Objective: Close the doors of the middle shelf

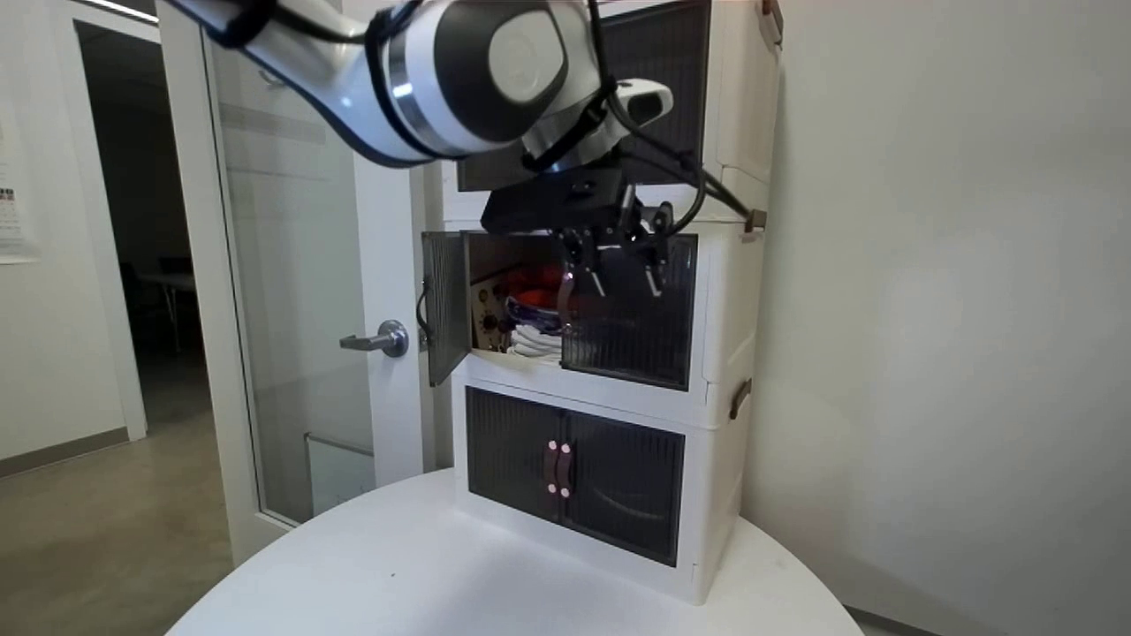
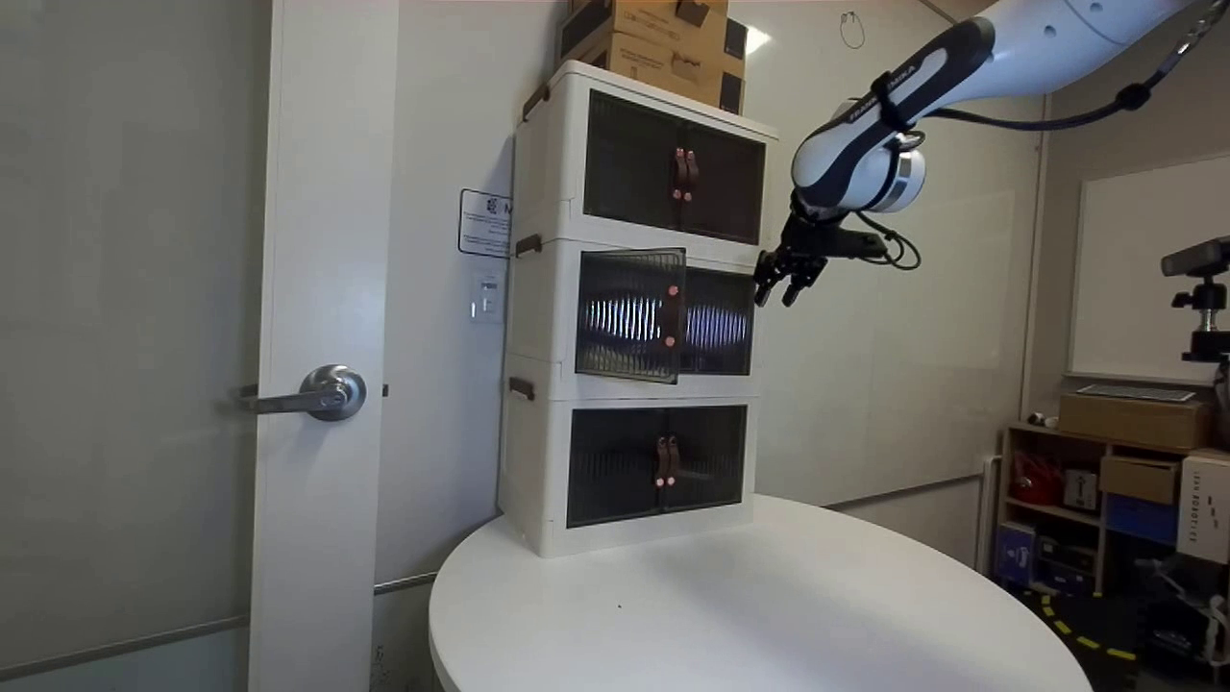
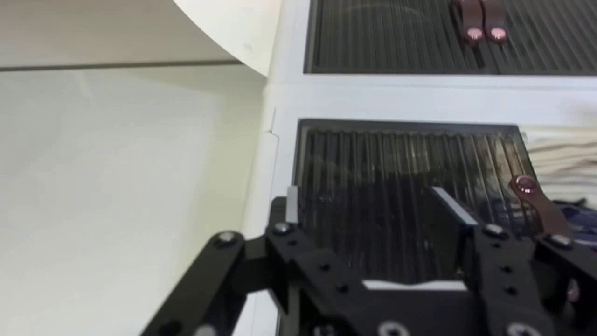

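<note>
A black gripper (image 3: 372, 205) holds its fingers (image 3: 292, 205) apart before a dark ribbed door (image 3: 396, 149). At right in the wrist view, a brown strap handle (image 3: 544, 206) edges the door, with pale layered material (image 3: 566, 158) and a dark blue object (image 3: 582, 220) just beside. At left are plain wall (image 3: 116, 196) and white table (image 3: 242, 28); farther off, two brown handles (image 3: 472, 18) sit side by side.

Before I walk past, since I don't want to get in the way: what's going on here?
A robot arm is at a white three-tier cabinet, apparently to close up its middle shelf. One door there stands swung out, leaving part of the inside in view; the other door looks closed or nearly so. The gripper is open, holds nothing and hangs in front of the latter; I can't tell whether they touch.
</note>
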`<action>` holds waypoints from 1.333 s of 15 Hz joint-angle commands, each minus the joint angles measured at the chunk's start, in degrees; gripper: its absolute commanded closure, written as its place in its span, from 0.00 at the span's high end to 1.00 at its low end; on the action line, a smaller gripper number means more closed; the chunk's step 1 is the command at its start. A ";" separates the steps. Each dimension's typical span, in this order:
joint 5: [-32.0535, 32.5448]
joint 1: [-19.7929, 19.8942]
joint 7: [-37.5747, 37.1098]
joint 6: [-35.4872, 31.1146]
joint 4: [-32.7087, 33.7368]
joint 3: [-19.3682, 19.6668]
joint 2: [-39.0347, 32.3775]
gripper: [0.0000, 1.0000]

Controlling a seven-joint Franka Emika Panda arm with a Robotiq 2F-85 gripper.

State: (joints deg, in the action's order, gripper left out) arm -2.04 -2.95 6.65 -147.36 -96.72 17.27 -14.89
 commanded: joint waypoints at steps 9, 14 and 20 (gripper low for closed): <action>15.95 1.76 -1.72 53.29 1.68 -10.94 12.03 1.00; 9.14 0.67 -5.71 71.77 6.25 -15.18 13.89 1.00; 2.02 -1.05 -23.49 68.08 8.45 -20.00 14.71 1.00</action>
State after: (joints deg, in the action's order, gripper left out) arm 2.62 -3.13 -8.92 -77.22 -89.88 -1.12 0.09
